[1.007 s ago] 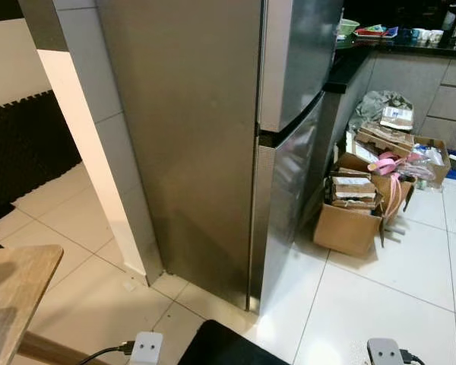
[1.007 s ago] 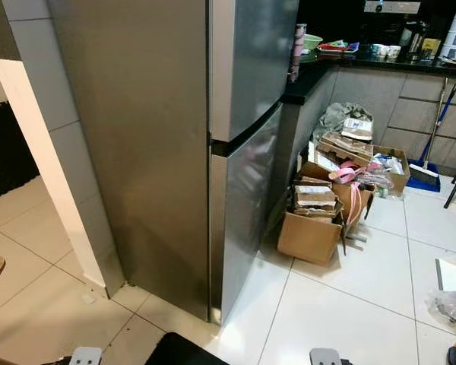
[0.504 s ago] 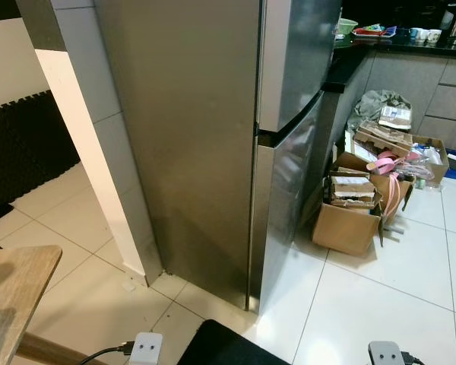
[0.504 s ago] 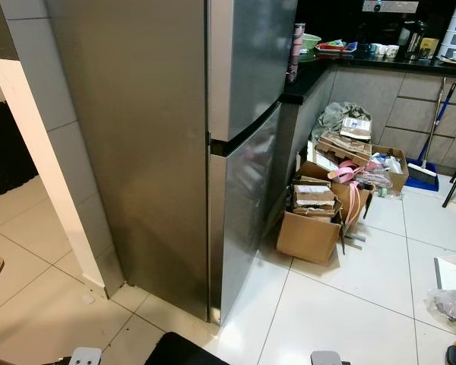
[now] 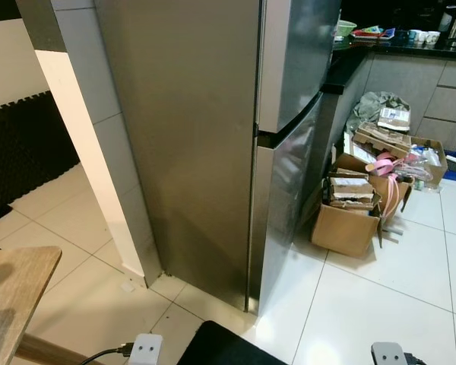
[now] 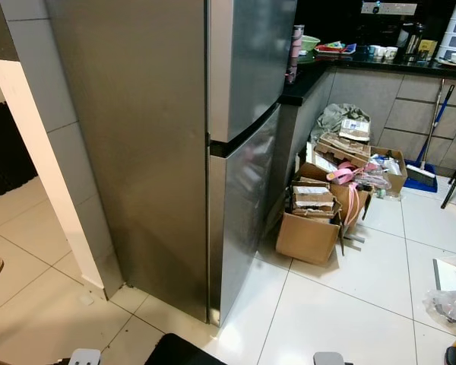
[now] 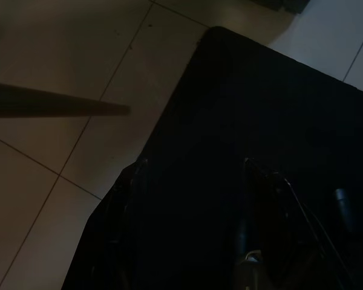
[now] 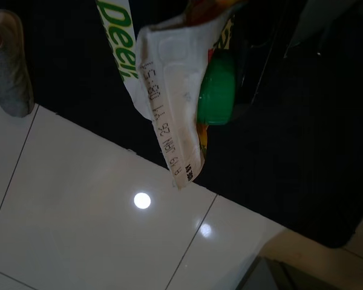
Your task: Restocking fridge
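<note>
Steel fridge [image 6: 213,144], both doors closed, straight ahead on white tile floor [image 6: 349,304]. Cardboard boxes [image 6: 311,220] of clutter stand just right of it, beside the dark counter [image 5: 342,65]. Right gripper hangs low over the floor, holding a carton [image 8: 169,90] with a green cap [image 8: 218,87]; finger opening can't be told. Left arm hangs idle over a dark mat [image 7: 248,151].

A tall stainless-steel two-door fridge [image 5: 235,137] stands closed on pale floor tiles [image 5: 380,304], a white tiled pillar [image 5: 99,144] at its left side. To its right, open cardboard boxes [image 5: 353,209] of clutter sit below a dark countertop [image 5: 346,65].
</note>
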Available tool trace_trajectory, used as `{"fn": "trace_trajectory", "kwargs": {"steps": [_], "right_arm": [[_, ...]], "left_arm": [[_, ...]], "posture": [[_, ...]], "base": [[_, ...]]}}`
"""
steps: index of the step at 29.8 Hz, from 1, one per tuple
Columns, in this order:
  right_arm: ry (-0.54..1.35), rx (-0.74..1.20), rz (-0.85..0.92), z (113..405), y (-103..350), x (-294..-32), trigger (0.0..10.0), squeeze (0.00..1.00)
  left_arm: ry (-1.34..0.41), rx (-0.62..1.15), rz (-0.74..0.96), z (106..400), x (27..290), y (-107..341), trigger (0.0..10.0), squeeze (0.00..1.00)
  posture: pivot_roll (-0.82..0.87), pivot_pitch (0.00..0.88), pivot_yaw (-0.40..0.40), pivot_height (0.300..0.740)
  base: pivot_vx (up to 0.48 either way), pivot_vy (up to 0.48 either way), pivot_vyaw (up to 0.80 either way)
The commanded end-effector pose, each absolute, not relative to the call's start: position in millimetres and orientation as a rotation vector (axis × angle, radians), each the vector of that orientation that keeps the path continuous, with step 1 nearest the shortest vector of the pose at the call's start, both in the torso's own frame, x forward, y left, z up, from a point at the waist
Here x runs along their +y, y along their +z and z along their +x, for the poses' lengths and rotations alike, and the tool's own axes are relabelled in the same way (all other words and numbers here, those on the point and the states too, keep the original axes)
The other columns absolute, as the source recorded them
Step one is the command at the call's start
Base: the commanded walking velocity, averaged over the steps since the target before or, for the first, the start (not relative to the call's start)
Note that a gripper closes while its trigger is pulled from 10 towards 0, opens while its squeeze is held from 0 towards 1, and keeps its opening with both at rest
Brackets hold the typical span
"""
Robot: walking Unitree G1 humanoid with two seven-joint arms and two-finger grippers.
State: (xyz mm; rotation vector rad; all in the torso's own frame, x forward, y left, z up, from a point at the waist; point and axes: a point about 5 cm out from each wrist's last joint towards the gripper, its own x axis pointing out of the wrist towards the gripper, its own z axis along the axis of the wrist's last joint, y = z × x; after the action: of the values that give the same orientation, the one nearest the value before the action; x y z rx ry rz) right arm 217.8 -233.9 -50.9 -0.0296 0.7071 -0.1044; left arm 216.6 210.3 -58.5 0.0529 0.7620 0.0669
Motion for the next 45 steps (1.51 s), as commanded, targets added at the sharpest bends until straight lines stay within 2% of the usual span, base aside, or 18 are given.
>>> {"fn": "trace_trajectory", "kwargs": {"steps": [1,5,8,14,16,22,24,28,32,36,39,42,45], "right_arm": [[-0.132,0.711,-0.002,213.7,-53.1,-235.3,10.0,0.0],[-0.09,0.744,-0.054,211.7,-55.3,-233.9,10.0,0.0],[-0.141,0.718,0.013,212.8,-54.3,-234.3,10.0,0.0],[-0.136,0.74,0.01,210.9,-57.0,-230.7,10.0,0.0],[-0.164,0.715,0.053,213.8,-55.1,-229.8,10.0,0.0],[-0.138,0.716,0.047,216.9,-54.9,-223.2,10.0,0.0],[-0.153,0.69,0.071,220.8,-51.8,-224.1,10.0,0.0],[-0.119,0.725,0.016,216.4,-55.2,-223.1,10.0,0.0],[-0.166,0.702,0.062,217.2,-53.7,-226.2,10.0,0.0],[-0.124,0.735,0.006,210.7,-58.1,-224.5,10.0,0.0],[-0.171,0.706,0.058,212.1,-56.1,-227.0,10.0,0.0],[-0.141,0.732,0.025,210.1,-57.9,-226.3,10.0,0.0],[-0.16,0.724,0.038,209.7,-57.8,-227.4,10.0,0.0]], "left_arm": [[0.032,0.788,0.062,211.8,205.8,-62.6,10.0,0.0],[0.102,0.764,0.024,213.9,208.9,-60.6,10.0,0.0],[0.034,0.752,0.044,217.3,203.2,-58.8,10.0,0.0],[0.095,0.783,0.026,213.6,208.5,-61.3,10.0,0.0],[0.063,0.771,0.031,216.4,207.3,-59.4,10.0,0.0],[0.085,0.765,0.015,219.8,207.3,-57.7,10.0,0.0],[0.046,0.749,0.018,224.1,201.4,-55.5,10.0,0.0],[0.092,0.754,0.001,223.7,203.2,-55.9,10.0,0.0],[0.023,0.75,0.03,223.1,197.7,-56.3,10.0,0.0],[0.096,0.767,0.004,220.3,206.8,-57.4,10.0,0.0],[0.036,0.761,0.037,222.5,203.0,-56.3,10.0,0.0],[0.084,0.767,0.021,221.1,204.2,-57.4,10.0,0.0],[0.061,0.764,0.022,221.6,202.6,-57.1,10.0,0.0]], "posture": [[-0.09,0.057,-0.046,0.74],[-0.1,0.077,-0.025,0.74],[-0.09,0.074,-0.042,0.74],[-0.09,0.09,-0.008,0.74],[-0.09,0.084,-0.027,0.74],[-0.1,0.101,-0.01,0.74],[-0.09,0.097,-0.032,0.74],[-0.09,0.112,-0.011,0.74],[-0.09,0.101,-0.026,0.74],[-0.1,0.11,-0.001,0.74],[-0.09,0.103,-0.019,0.74],[-0.09,0.107,-0.002,0.74],[-0.1,0.098,-0.007,0.74]], "base": [[0.0,0.0,0.0],[0.0,0.0,0.0],[0.0,0.0,0.0],[0.0,0.0,0.0],[0.0,0.0,0.0],[0.0,0.0,0.0],[0.0,0.0,0.0],[0.0,0.0,0.0],[0.0,0.0,0.0],[0.0,0.0,0.0],[0.0,0.0,0.0],[0.0,0.0,0.0],[0.0,0.0,0.0]]}}
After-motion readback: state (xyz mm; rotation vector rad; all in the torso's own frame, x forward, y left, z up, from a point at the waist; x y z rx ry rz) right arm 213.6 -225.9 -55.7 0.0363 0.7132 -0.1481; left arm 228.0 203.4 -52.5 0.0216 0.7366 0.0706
